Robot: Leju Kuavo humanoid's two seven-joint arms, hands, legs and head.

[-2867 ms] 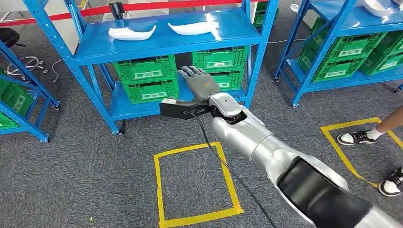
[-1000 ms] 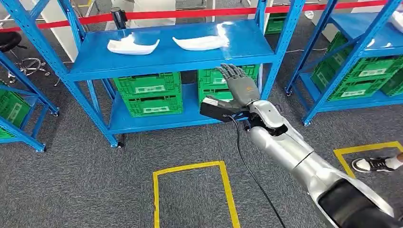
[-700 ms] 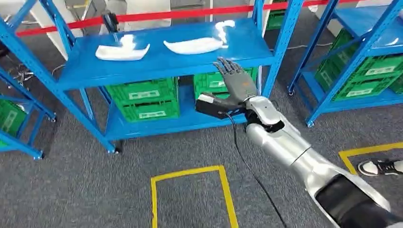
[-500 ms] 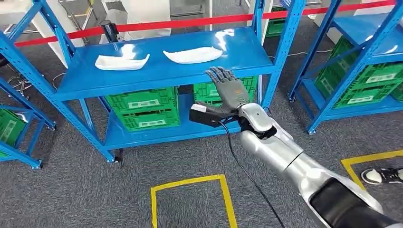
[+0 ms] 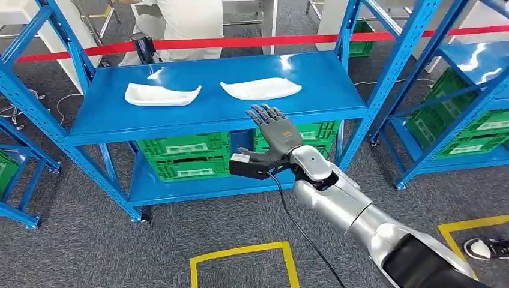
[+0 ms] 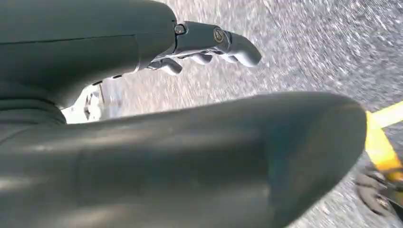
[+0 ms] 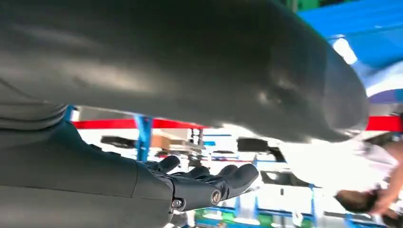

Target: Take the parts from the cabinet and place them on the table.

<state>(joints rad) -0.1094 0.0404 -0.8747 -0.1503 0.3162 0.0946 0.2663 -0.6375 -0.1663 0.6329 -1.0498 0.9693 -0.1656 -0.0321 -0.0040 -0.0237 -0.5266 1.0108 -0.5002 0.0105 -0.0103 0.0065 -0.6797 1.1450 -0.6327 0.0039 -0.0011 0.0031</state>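
The right robot hand is raised with its fingers spread and nothing in them, level with the front edge of the blue metal cabinet shelf. Two white curved plastic parts lie on that shelf, the left one and the right one well apart (neither is touched). The left robot hand hangs over grey carpet floor, fingers loosely extended, holding nothing. Green plastic crates sit on the lower shelf.

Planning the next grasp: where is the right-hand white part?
In the head view, the right white part lies on the top blue shelf, just beyond the raised right hand.
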